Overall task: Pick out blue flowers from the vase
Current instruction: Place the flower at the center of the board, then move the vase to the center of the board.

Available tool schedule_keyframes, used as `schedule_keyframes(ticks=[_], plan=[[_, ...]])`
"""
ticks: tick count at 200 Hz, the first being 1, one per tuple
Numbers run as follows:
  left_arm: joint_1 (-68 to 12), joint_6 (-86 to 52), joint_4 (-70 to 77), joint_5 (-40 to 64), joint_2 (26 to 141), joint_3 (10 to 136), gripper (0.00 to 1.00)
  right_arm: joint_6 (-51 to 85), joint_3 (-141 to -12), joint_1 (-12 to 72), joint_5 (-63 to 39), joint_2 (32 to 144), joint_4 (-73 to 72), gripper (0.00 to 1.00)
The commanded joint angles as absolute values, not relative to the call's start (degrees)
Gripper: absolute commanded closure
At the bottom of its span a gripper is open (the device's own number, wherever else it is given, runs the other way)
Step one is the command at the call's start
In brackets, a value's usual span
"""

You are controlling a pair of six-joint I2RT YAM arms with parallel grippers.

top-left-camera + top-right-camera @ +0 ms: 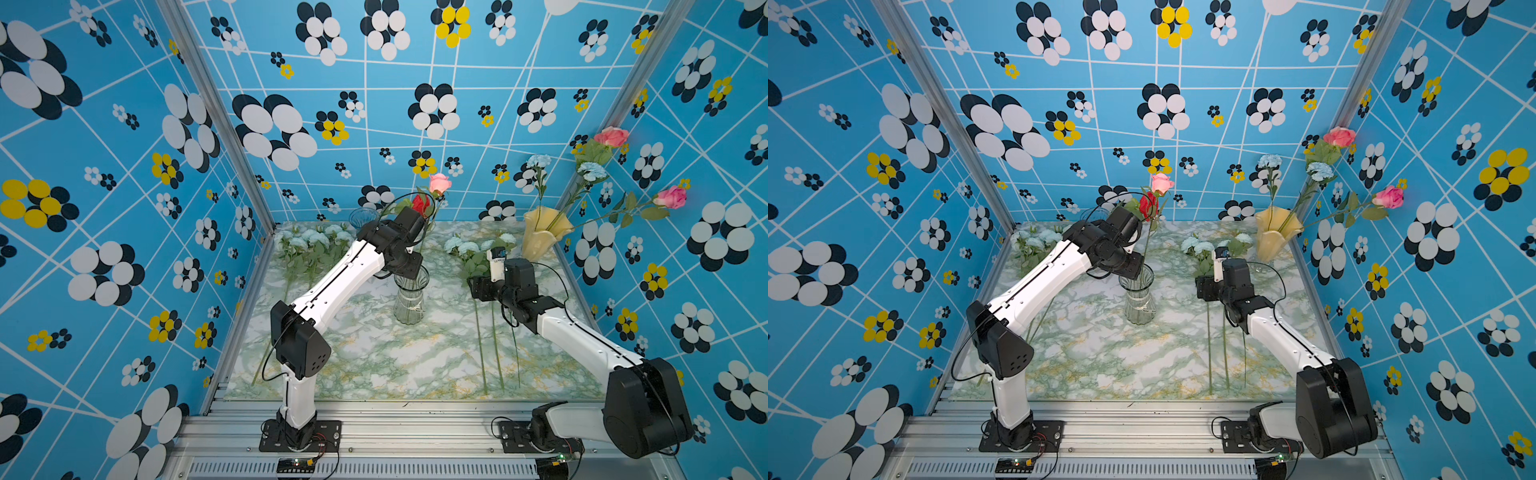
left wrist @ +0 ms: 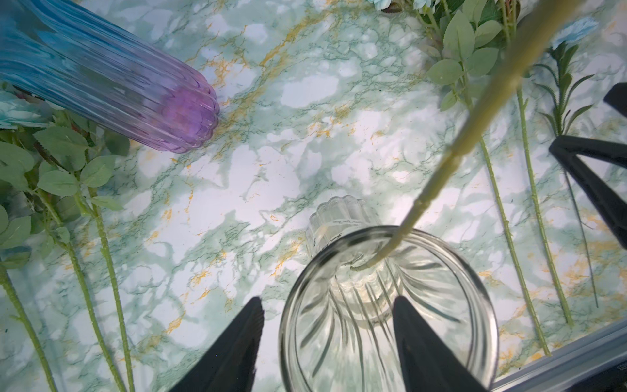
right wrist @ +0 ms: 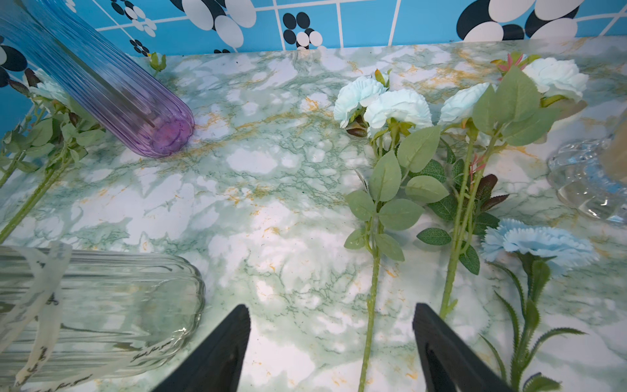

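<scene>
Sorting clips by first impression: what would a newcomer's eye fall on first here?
First the loud blue flower-print walls, then the yellow vase at the back right corner, with pink roses and two blue carnations fanning out of it. Mid-table, the left gripper hangs open over a clear vase holding a pink rose, with pale blue flowers lying on the marble tabletop to either side.

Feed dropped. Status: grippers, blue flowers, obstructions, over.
Left gripper open, at clear vase rim. Right gripper open, empty. Two blue flowers in yellow vase, pink roses alongside.
</scene>
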State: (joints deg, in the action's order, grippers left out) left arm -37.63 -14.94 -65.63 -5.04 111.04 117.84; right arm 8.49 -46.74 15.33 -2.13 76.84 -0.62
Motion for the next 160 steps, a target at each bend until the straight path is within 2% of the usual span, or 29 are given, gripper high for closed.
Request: schedule_keyframes(ticks=[1,56,59,80,104,160], plan=[[-37.63,-14.84,-71.08,-6.94,112.45,119.88,0.41,7.67,-46.23,15.74,-2.99,76.37,-1.98,0.21],[-37.34,-15.08,-69.2,-6.56,110.96,115.31,0.56,7.88,-46.08,15.73,-3.33,76.47,-2.29,0.22],[-37.24,-15.11,-68.95,-6.39,110.81,114.85,0.6,7.83,-46.17,15.73,-3.34,76.4,-2.35,0.22],[-36.52,-15.25,-66.95,-5.24,109.62,112.61,0.68,8.05,-46.21,15.72,-3.53,76.54,-2.46,0.22],[-36.04,-15.2,-65.93,-3.58,109.18,111.45,0.7,8.16,-46.19,15.68,-3.52,76.63,-2.67,0.22],[-34.81,-14.73,-65.7,-2.48,108.57,110.75,0.85,8.31,-46.24,15.73,-3.21,76.84,-2.56,0.23]])
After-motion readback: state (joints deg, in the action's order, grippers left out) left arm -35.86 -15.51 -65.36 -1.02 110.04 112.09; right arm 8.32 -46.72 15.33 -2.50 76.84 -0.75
